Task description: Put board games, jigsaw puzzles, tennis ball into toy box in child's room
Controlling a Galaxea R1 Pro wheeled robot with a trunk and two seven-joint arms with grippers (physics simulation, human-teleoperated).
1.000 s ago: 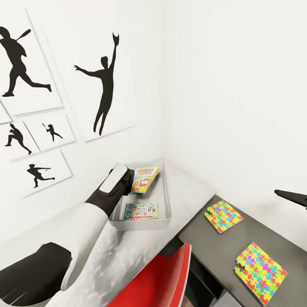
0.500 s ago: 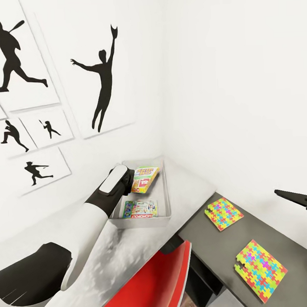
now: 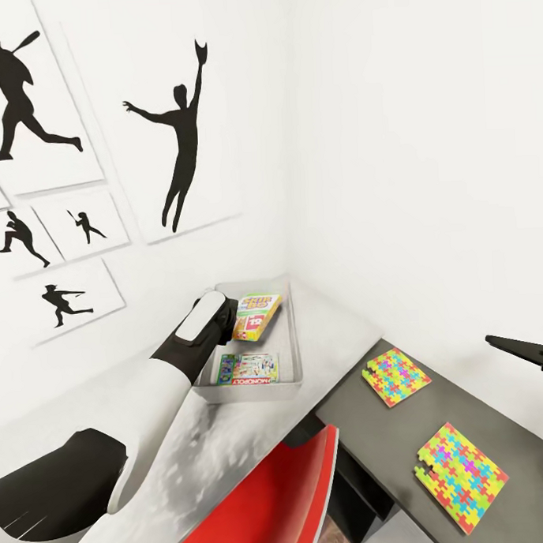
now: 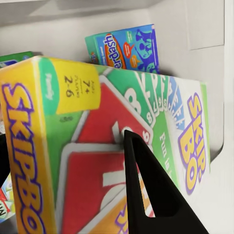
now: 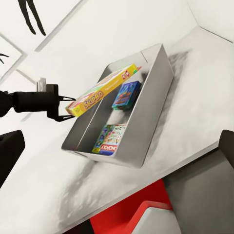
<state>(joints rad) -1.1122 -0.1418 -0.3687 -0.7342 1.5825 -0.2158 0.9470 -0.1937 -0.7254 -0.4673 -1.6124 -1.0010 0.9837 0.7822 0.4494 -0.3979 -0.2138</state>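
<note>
Above the grey bin (image 3: 290,346) at frame centre, left claw (image 5: 63,108) grips one Skip-Bo box (image 3: 256,316); two games lie inside. Two puzzles (image 3: 395,375) lower right. Right claw's (image 3: 512,345) state: cannot tell.

Child's room: baseball-player prints (image 3: 35,100), board games (image 3: 249,369).

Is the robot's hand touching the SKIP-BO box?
Touching. In the right wrist view, the left gripper pinches the SKIP-BO box by its end, holding it over the toy box.
</note>
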